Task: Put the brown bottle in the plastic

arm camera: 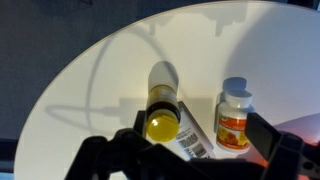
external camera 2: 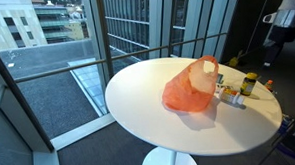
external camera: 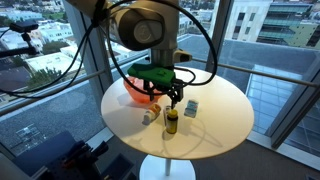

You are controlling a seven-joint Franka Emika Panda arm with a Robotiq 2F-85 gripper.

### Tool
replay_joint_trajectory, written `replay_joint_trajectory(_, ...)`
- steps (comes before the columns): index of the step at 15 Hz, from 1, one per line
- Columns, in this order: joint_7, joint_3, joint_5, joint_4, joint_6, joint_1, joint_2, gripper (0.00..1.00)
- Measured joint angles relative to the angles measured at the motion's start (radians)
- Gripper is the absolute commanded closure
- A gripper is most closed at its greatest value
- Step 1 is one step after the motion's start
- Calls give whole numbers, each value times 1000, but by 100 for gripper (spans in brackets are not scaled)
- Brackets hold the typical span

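Observation:
The brown bottle (external camera: 171, 122) stands upright on the round white table (external camera: 215, 130), with an olive-yellow body; from above it shows a yellow top (arm camera: 162, 125). It also shows in an exterior view (external camera 2: 249, 84). The plastic (external camera: 138, 92) is a translucent orange-red container at the table's far side, also seen in an exterior view (external camera 2: 191, 89). My gripper (external camera: 176, 98) hovers just above the bottle, open and empty. In the wrist view (arm camera: 197, 133) the bottle sits just inside one finger, untouched.
A white jar with an orange label (arm camera: 233, 118) lies beside the bottle, near the other finger. A small box with a barcode (arm camera: 195, 142) lies between them; it shows white in an exterior view (external camera: 191, 107). The same white jar (external camera: 147, 117) lies near the plastic. Glass walls surround the table.

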Motion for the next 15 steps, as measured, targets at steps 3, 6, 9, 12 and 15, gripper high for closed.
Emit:
replay_joint_trajectory(3,0,0,0,13,28,-21,37,0)
replay_joint_trajectory(6,0,0,0,37,40,-31,75,0)
replay_joint_trajectory(9,0,0,0,63,45,-33,110,0)
replay_joint_trajectory(12,0,6,0,90,46,-33,145,0)
replay_joint_trajectory(15,0,14,0,113,46,-33,178,0)
